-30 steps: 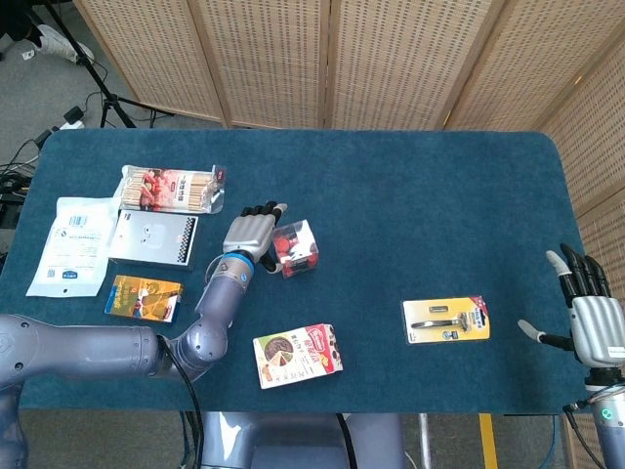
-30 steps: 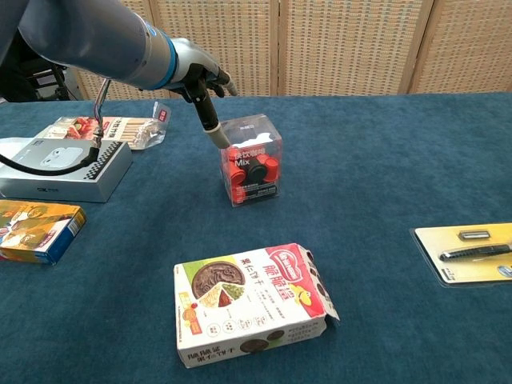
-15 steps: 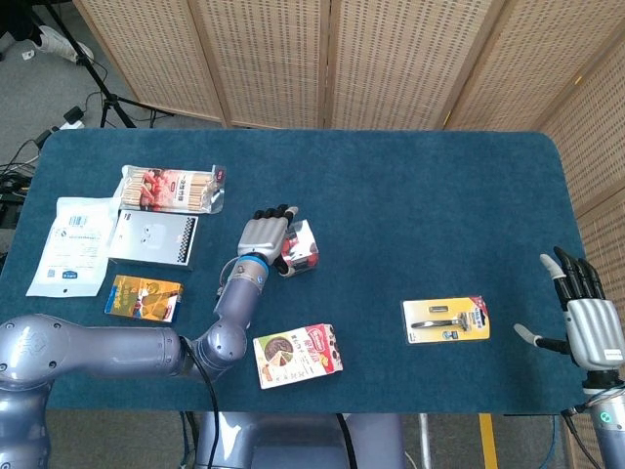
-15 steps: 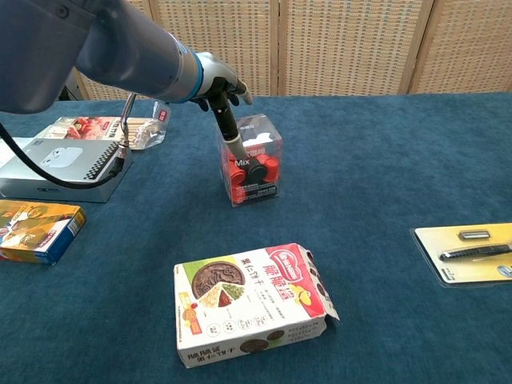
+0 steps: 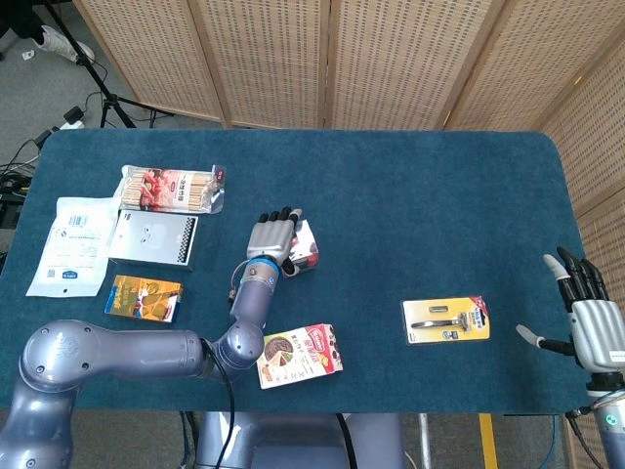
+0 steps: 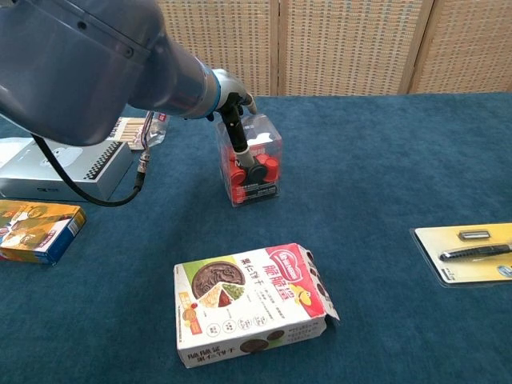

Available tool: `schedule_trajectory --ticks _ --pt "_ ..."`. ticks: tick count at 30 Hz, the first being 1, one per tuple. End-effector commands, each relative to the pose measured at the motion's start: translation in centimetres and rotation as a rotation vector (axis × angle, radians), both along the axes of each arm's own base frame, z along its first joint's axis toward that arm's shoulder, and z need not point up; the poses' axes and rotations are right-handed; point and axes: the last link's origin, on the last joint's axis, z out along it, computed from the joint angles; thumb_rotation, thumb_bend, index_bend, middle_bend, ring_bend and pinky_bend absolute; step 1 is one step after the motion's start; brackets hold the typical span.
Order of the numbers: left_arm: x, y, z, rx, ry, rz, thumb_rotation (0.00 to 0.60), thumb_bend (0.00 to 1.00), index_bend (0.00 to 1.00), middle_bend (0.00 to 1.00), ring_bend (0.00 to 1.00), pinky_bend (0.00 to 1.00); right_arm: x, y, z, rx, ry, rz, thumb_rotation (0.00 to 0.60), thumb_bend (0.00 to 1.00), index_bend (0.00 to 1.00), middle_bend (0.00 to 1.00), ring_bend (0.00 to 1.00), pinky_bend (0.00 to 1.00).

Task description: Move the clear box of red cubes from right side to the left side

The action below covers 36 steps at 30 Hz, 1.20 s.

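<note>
Standing upright left of centre in the head view, the clear box of red cubes (image 5: 300,247) rests on the blue table (image 5: 410,195) with the left hand (image 5: 272,237) laid over its left half — fingers extended across the top, thumb (image 6: 238,140) down the front face in the chest view, though whether it grips the box or only rests on it cannot be told. Right hand (image 5: 586,318): lower right edge of the head view — fingers spread apart, holding nothing, well apart from the razor pack (image 5: 446,319). Also present: a cake box (image 6: 254,303) at lower centre of the chest view, near the clear box but apart from it.
</note>
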Motion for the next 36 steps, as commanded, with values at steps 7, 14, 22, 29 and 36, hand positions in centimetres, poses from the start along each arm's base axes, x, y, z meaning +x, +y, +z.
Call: schedule_trajectory --ticks 7,14,22,29,36 --pt "0.3 0.1 -0.8 0.075 0.012 0.012 0.6 0.4 0.27 0.0 0.0 0.07 0.0 0.2 0.3 0.0 -0.018 0.011 0.6 0.05 0.0 0.0 0.0 0.0" --pt "-0.2 0.2 -1.1 0.099 0.038 0.028 0.6 0.47 0.47 0.13 0.12 0.18 0.1 0.2 0.3 0.005 -0.022 0.014 0.6 0.05 0.0 0.0 0.0 0.0" --pt "-0.5 0.8 -0.2 0.167 0.044 -0.001 0.6 0.5 0.65 0.27 0.21 0.25 0.0 0.2 0.3 0.008 -0.022 0.006 0.6 0.05 0.0 0.0 0.0 0.0" --pt "-1.7 1.4 1.9 0.229 0.038 -0.015 0.6 0.52 0.7 0.3 0.23 0.26 -0.1 0.2 0.4 0.005 -0.022 0.002 0.6 0.05 0.0 0.0 0.0 0.0" --pt "-3.7 1.5 3.8 0.201 0.043 -0.034 0.6 0.53 0.7 0.3 0.23 0.26 -0.1 0.2 0.3 0.009 -0.015 -0.008 0.6 0.05 0.0 0.0 0.0 0.0"
